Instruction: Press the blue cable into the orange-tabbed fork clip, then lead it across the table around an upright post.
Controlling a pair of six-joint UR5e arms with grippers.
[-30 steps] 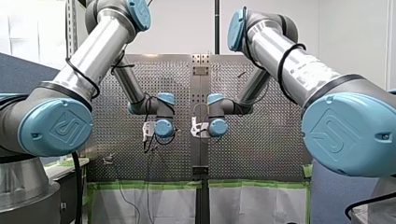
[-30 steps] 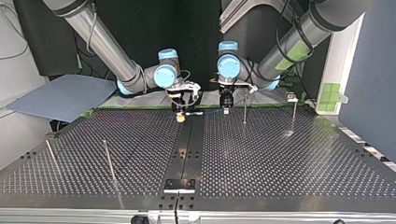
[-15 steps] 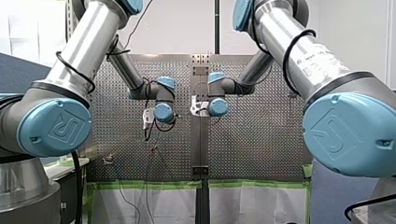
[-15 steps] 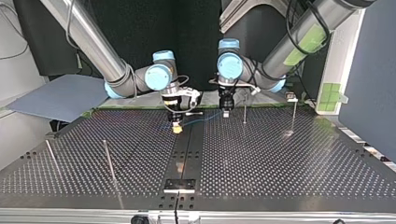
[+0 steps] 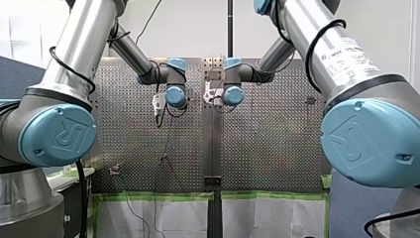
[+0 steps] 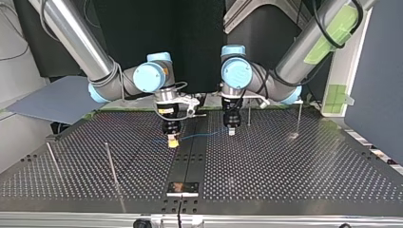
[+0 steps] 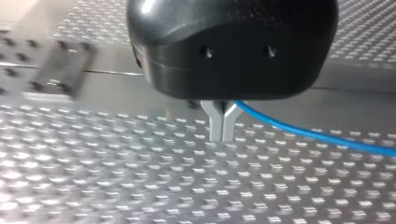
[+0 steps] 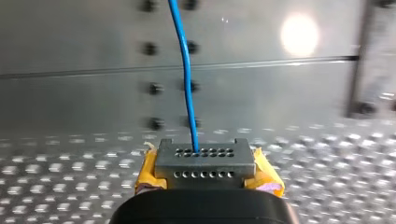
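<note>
Blue cable (image 6: 204,135) hangs as a short, slightly slack span just above the perforated worktop (image 6: 294,171). It is strung betw. the two grippers & crosses the dark centre strip (image 6: 190,156). One end is at my right gripper (image 6: 172,141), the other at my left gripper (image 6: 231,129). Left wrist view: its metal fingers (image 7: 215,123) are pressed together, no gap showing, clenched on the cable, which leaves the tips to one side & runs off low over the worktop. Right wrist view: my right gripper is likewise clamped on the cable. The cable comes out of the thin seam betw. two perforated metal plates w/ yellow pads (image 8: 147,171) at either side, then runs straight ahead over the plain strip. Both grippers' tips sit low over the worktop; can't tell if they touch it. Upright posts: one (image 6: 248,113) just behind my left gripper, apart from the cable, another (image 6: 299,116) further toward the top view's right, two more (image 6: 110,164) at the top view's left, well apart.
</note>
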